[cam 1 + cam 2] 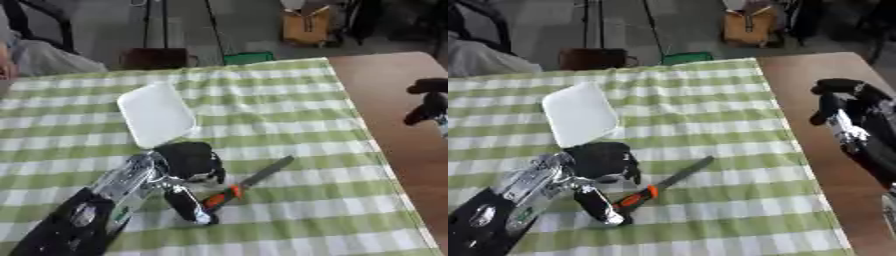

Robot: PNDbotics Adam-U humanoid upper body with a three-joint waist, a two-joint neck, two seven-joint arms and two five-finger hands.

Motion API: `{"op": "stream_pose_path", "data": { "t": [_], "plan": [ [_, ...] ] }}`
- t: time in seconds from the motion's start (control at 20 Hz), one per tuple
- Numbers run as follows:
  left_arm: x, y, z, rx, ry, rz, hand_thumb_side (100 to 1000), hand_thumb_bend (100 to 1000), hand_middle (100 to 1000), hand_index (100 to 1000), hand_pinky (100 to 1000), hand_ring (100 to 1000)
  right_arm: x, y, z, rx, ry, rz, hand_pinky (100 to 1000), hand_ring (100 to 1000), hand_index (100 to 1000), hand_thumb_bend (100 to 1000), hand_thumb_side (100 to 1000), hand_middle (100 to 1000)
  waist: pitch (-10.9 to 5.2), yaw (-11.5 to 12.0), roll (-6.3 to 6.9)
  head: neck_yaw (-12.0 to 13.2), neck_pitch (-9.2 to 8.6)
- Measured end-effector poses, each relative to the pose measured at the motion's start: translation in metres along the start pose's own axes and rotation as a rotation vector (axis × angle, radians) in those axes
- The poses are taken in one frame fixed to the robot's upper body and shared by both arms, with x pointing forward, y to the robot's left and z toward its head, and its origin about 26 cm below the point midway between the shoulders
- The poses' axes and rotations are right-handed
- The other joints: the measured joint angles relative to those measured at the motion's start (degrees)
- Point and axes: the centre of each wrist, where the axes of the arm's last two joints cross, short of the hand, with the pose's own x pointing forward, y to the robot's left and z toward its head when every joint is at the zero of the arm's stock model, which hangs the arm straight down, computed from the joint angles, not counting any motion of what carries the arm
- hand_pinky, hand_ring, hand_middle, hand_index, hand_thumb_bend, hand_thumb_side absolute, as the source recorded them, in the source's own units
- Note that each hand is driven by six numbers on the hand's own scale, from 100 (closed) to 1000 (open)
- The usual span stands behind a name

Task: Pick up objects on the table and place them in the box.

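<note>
A knife (pixel 267 172) with a grey blade and an orange handle (pixel 224 195) lies flat on the green checked cloth, blade pointing up and to the right. My left hand (pixel 188 160) hovers right at the handle end, open with its fingers bent downward. The thumb (pixel 191 206) sits on the near side of the handle and the fingers on the far side. A white shallow box (pixel 156 114) lies just beyond the hand. My right hand (pixel 846 102) hangs open and relaxed over the bare brown tabletop at the right edge.
The checked cloth (pixel 280 115) covers most of the table, with a bare brown strip (pixel 394 100) on the right. Beyond the far edge stand a dark bag (pixel 156 57), a green item (pixel 248 58) and a cardboard box (pixel 306 25) on the floor.
</note>
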Motion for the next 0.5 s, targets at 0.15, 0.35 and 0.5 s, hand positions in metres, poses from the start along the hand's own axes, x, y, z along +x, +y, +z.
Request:
{"op": "stream_pose_path", "data": {
  "t": [0.15,0.35,0.5],
  "plan": [
    [-0.0004,-0.001,-0.0004,-0.005,0.002,0.0,607,500,583,754,965,765,0.0,0.0,0.0,0.0,0.0,0.0,548,521,781,242,584,702,0.0,0.0,0.0,0.0,0.0],
    [-0.0008,-0.0033,-0.001,-0.012,0.004,0.001,567,488,583,753,965,762,-0.0004,0.0001,0.0006,0.0,0.002,0.0,548,521,781,243,584,702,0.0,0.0,-0.01,0.0,0.0],
    [-0.0001,-0.0054,-0.0014,-0.016,0.004,0.0,473,454,575,740,966,751,-0.0004,0.0001,0.0008,0.001,0.003,0.0,548,521,781,243,584,702,0.0,0.0,-0.06,0.0,0.0]
  ]
}}
